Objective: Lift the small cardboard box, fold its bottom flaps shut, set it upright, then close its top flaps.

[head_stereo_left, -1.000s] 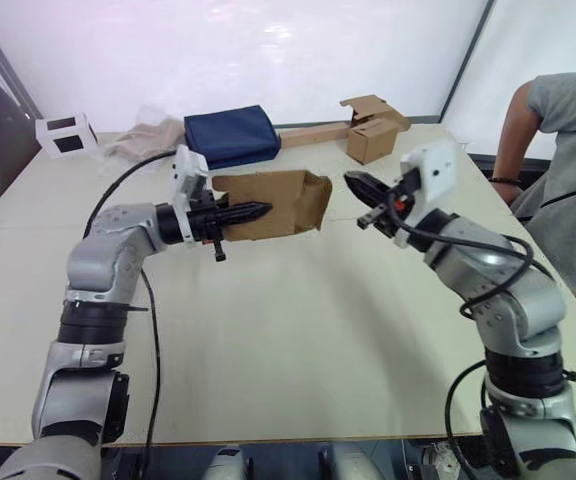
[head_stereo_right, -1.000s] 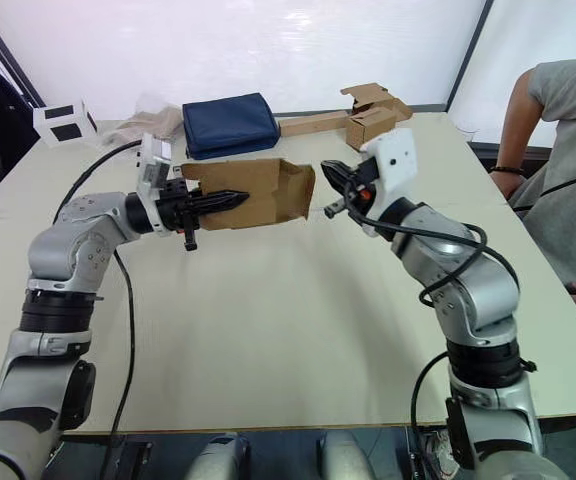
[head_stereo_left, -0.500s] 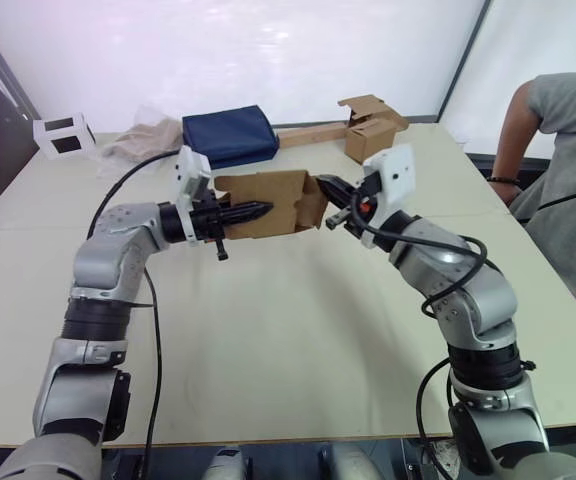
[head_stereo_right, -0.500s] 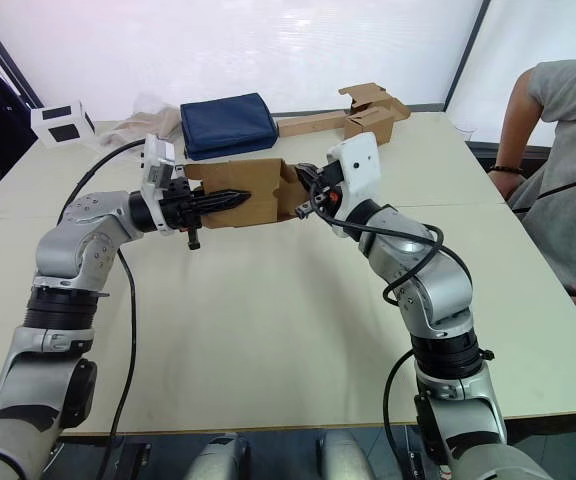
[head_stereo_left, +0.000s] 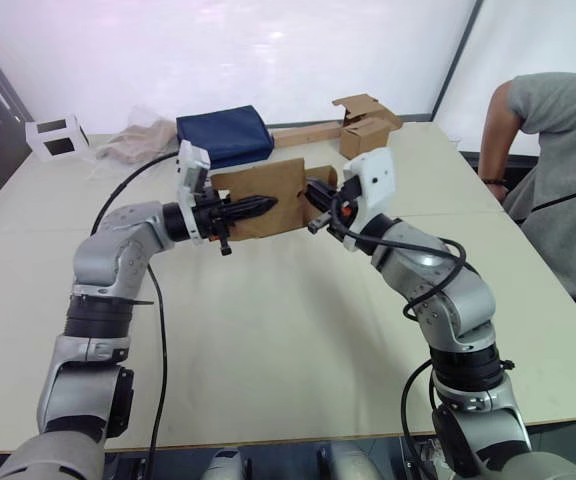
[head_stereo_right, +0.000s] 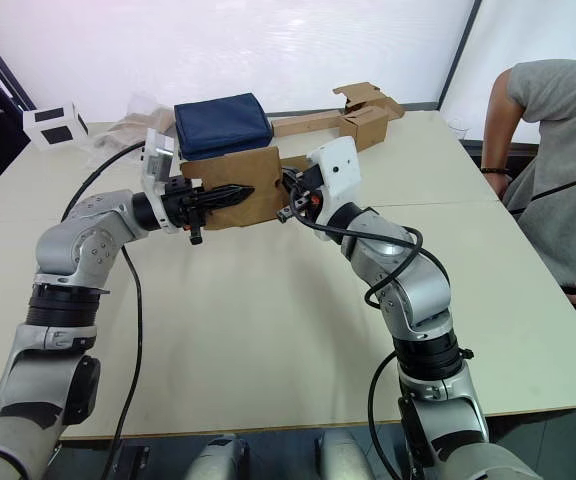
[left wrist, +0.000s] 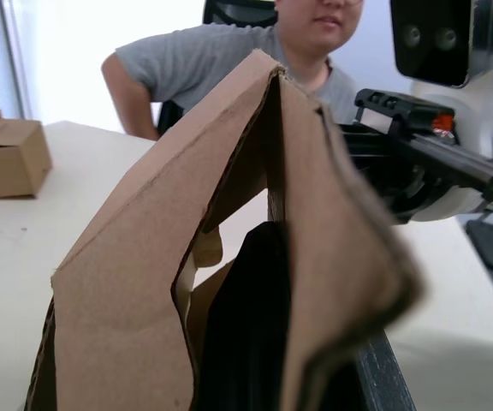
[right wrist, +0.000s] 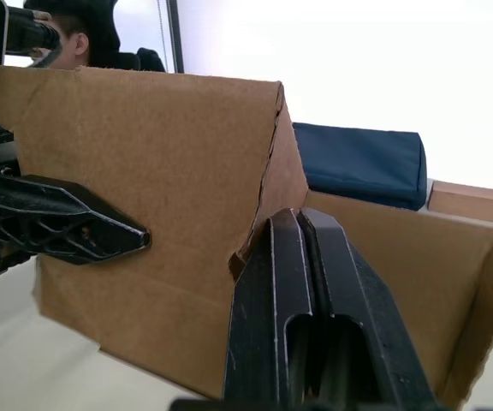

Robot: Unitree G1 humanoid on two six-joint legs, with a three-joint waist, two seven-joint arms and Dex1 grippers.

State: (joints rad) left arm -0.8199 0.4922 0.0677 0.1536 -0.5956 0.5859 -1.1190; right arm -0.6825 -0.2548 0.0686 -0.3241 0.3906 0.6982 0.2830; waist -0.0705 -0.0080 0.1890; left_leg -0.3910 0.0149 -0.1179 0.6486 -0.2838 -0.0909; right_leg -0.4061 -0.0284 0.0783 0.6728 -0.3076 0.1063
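Bottom-flap fold in progress, box held off the counter between both tools

Small cardboard box (head_stereo_left: pixel 264 198) is up in the air above the counter (head_stereo_left: pixel 288 330), lying sideways; left tool (head_stereo_left: pixel 256 205) pinches the box wall, one finger outside, the other inside; right tool (head_stereo_left: pixel 315 192) has fingers pressed together, tip against the bottom flaps (head_stereo_left: pixel 318 195) at the open end facing it; best move, I'd judge: push the flap square inward along its hinge, keep the left pinch firm so the box doesn't twist; the top flaps at the left-arm end are hidden.
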